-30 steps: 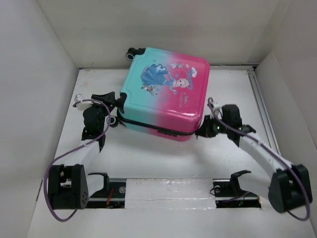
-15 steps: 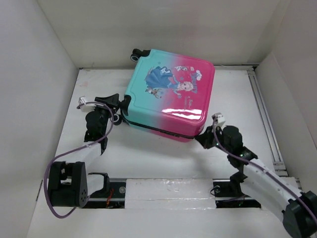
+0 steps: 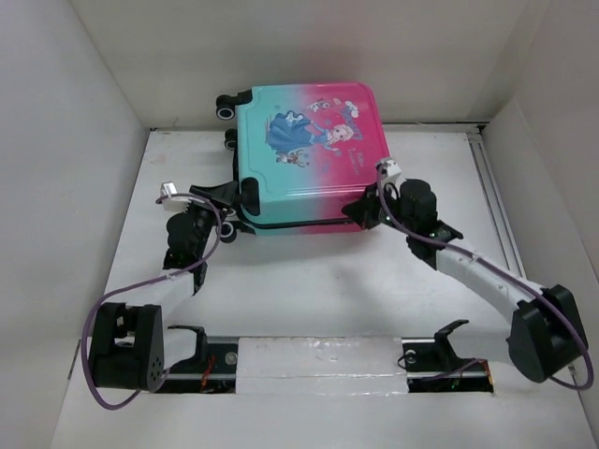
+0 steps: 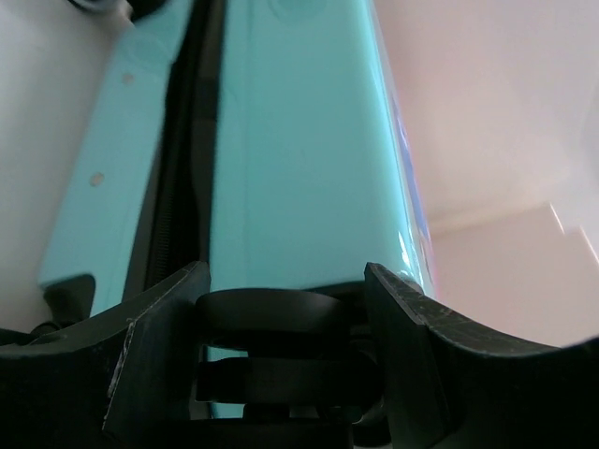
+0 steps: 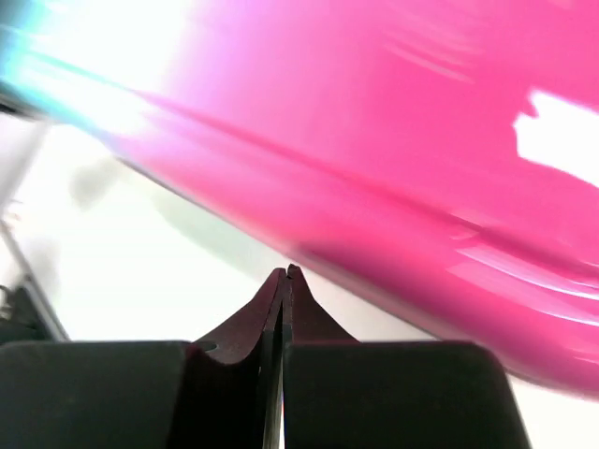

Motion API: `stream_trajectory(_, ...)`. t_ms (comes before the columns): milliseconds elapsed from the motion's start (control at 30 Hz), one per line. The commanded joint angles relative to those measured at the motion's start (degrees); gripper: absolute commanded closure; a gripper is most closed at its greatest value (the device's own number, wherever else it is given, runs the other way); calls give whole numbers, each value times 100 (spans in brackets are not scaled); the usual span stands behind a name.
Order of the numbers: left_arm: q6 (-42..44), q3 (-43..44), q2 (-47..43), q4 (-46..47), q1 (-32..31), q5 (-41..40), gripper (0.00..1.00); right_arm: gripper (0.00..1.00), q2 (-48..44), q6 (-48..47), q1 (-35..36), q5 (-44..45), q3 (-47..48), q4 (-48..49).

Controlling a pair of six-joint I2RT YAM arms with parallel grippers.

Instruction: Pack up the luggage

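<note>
The luggage (image 3: 304,150), a closed pink-to-teal hard-shell suitcase with a princess print, sits tilted at the back of the table, two wheels (image 3: 225,110) at its far left. My left gripper (image 3: 240,198) is at its near left corner, shut around a black wheel (image 4: 271,313) next to the teal shell (image 4: 299,140) and its black zipper seam. My right gripper (image 3: 360,211) is shut and empty, its tips (image 5: 285,273) well above the table, against the pink shell (image 5: 421,140) at the near right corner.
White walls enclose the table on the left, back and right. A metal rail (image 3: 491,196) runs along the right edge. The arms' mounting rail (image 3: 318,360) lies along the near edge. Purple cables loop from both arms.
The luggage has swung round and shifted toward the back wall. My right gripper has moved up and left to its near right corner. My left gripper has followed the near left wheel.
</note>
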Motion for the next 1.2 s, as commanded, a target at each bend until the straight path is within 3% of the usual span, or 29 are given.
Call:
stream_trajectory(0, 81, -70, 17, 516, -129, 789, 100, 100, -580, -75, 748, -123, -217, 627)
stream_trajectory(33, 81, -70, 17, 516, -129, 789, 100, 100, -739, 30, 1116, 411, -489, 627)
stream_trajectory(100, 133, -17, 17, 516, -129, 789, 100, 100, -1273, 83, 1172, 714, -1132, 444)
stream_trajectory(167, 186, -17, 17, 516, -129, 736, 100, 87, -1671, 172, 911, 1091, -1544, 284)
stream_trajectory(200, 187, -17, 17, 516, -129, 736, 100, 72, -1838, 250, 787, 1093, -1625, 284)
stream_trajectory(233, 187, -17, 17, 516, -129, 684, 100, 67, -1961, 251, 646, 1093, -1626, 284)
stream_trajectory(467, 161, 185, -193, 287, 73, 525, 100, 56, -1157, -180, -654, 971, -1362, 248)
stream_trajectory(533, 99, 438, -334, 287, 152, 525, 100, 55, -909, -118, -1190, 182, -1449, 915)
stream_trajectory(700, -24, 1080, -668, 60, 152, 402, 100, 53, -478, 40, -1648, -840, -1450, 1532)
stream_trajectory(900, 81, 1863, -774, -450, 152, 412, 100, 53, -1127, 101, -1649, -446, -1687, 1190)
stream_trajectory(1167, 476, 1495, -985, -1292, 152, 59, 100, 54, -1075, 242, -1456, -682, -1749, 1295)
